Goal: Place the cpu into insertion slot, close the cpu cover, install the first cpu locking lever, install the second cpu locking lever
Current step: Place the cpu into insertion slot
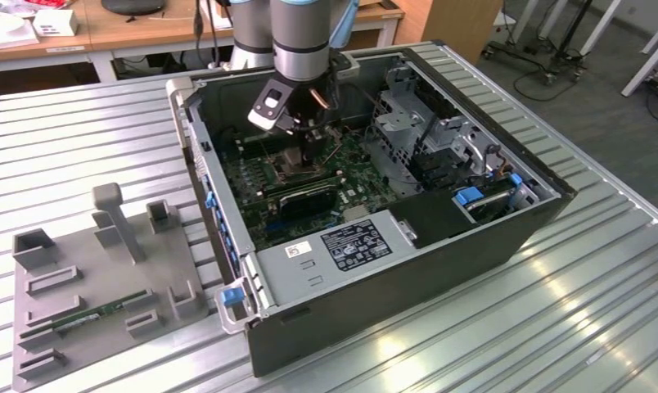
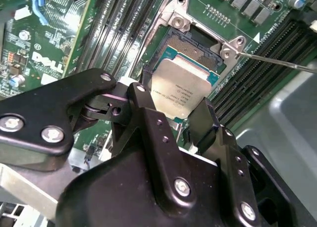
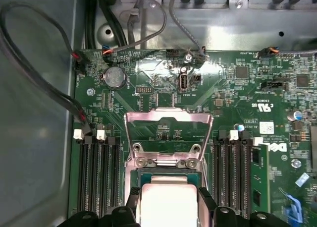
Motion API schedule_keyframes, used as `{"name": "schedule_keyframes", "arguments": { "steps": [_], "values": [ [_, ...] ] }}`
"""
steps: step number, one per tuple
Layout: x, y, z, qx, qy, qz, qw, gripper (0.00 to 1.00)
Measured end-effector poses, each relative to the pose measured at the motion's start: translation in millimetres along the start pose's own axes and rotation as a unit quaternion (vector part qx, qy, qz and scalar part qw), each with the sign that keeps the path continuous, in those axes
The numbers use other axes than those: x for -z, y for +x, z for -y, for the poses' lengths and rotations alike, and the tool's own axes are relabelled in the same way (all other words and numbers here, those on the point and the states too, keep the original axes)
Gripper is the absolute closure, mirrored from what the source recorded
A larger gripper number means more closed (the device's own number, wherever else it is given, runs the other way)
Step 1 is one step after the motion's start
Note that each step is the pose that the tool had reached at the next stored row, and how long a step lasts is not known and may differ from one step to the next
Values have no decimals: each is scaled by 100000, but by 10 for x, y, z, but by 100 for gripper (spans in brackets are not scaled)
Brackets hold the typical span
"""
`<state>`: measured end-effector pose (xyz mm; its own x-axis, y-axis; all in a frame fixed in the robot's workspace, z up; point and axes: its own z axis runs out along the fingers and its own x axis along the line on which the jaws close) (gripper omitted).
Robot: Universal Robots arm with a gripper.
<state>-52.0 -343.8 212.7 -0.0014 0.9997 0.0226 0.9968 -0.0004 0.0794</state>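
Observation:
My gripper (image 2: 178, 107) is shut on the cpu (image 2: 181, 88), a pale silver square chip held by its edges between the two black fingers (image 3: 205, 201). In the exterior view the gripper (image 1: 304, 166) reaches down into the open computer case over the green motherboard (image 1: 357, 176). The cpu (image 3: 167, 203) hangs just above the insertion slot (image 2: 194, 44), covering part of it, and the slot's dark pin field shows beyond the chip's far edge. The cpu cover (image 3: 168, 119) stands swung open on its hinge behind the slot. A thin locking lever (image 2: 277, 62) sticks out beside the slot.
Long black memory slots (image 3: 96, 172) flank the socket on both sides. Cables (image 3: 44, 83) run along the case wall. Drive bays (image 1: 416, 135) and a metal box (image 1: 340, 246) crowd the case. A grey fixture plate (image 1: 45, 352) with a green memory stick (image 1: 94, 314) lies at the exterior view's left.

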Motion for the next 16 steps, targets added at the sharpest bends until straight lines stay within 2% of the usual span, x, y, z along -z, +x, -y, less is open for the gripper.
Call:
{"name": "schedule_keyframes", "arguments": {
  "steps": [5,16],
  "values": [
    [-71,-1,6,-5,-2,-3,100000,46],
    [-82,-2,18,-12,-4,-4,100000,46]
  ]
}}
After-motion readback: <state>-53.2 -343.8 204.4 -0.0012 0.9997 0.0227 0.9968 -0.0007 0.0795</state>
